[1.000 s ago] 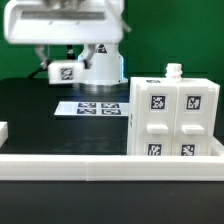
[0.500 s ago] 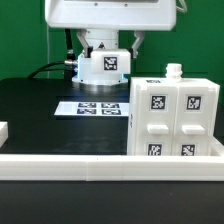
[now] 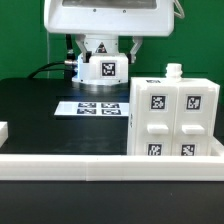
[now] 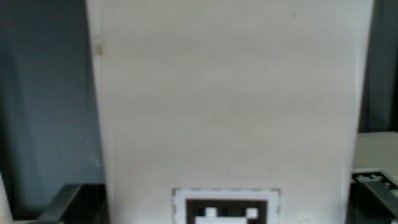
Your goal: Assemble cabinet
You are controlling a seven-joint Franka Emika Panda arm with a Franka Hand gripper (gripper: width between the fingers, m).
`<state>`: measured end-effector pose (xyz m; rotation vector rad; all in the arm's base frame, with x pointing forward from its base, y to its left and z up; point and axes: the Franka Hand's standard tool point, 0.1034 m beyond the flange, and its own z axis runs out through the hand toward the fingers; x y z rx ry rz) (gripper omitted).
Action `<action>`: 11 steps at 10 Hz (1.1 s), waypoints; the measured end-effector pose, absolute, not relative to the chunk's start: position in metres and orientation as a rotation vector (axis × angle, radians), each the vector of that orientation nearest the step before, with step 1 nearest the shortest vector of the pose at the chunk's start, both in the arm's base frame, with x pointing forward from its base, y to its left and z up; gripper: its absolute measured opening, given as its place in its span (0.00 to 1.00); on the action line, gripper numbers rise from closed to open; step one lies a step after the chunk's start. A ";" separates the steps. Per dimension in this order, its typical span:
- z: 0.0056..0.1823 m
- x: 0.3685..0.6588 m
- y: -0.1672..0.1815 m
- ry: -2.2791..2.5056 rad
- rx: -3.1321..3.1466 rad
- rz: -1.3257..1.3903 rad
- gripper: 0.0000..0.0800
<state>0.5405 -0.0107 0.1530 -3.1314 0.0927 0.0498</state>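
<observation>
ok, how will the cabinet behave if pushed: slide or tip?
Likely stiff: the cabinet looks like moulded white plastic. Boxy and upright, so a low push probably slides it on the black table; a high one might tip it.

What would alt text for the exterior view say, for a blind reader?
A white robot arm hangs over a black table, a small tagged white block at its lower end. At the exterior view's right stands the white cabinet, two tagged doors facing the camera; the flat marker board lies on the table beside it.
</observation>
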 end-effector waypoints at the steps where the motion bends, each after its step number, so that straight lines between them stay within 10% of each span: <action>1: 0.160 0.547 0.001 0.132 -3.127 0.042 0.70; 11: 0.175 0.591 0.060 0.148 -3.116 -0.043 0.70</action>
